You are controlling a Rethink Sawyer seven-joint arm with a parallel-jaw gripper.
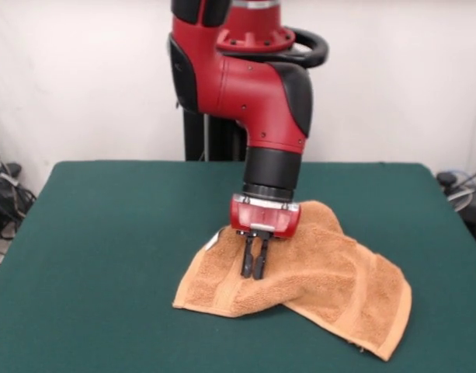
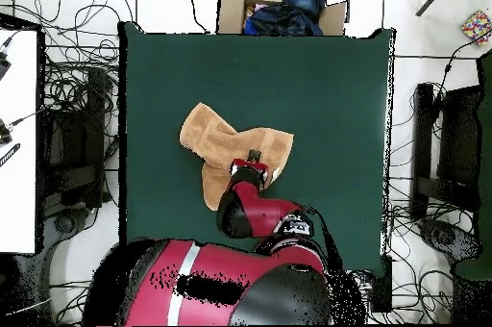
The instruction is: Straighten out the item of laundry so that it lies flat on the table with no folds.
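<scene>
The towel [image 1: 315, 272] lies crumpled and folded over itself near the middle of the green desk [image 1: 105, 233], with bare felt on every side out to the desk's edges. The gripper [image 1: 254, 273] points down on the towel's upper layer, fingers [image 1: 246, 260] drawn nearly together, pinching a ridge of cloth.

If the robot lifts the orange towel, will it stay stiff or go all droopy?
Probably droopy: the towel already lies in soft folds on the table. Its fuzzy pile likely grips the felt, so pushing may bunch it. The gripper pinches close together on it, so only that spot would rise.
</scene>
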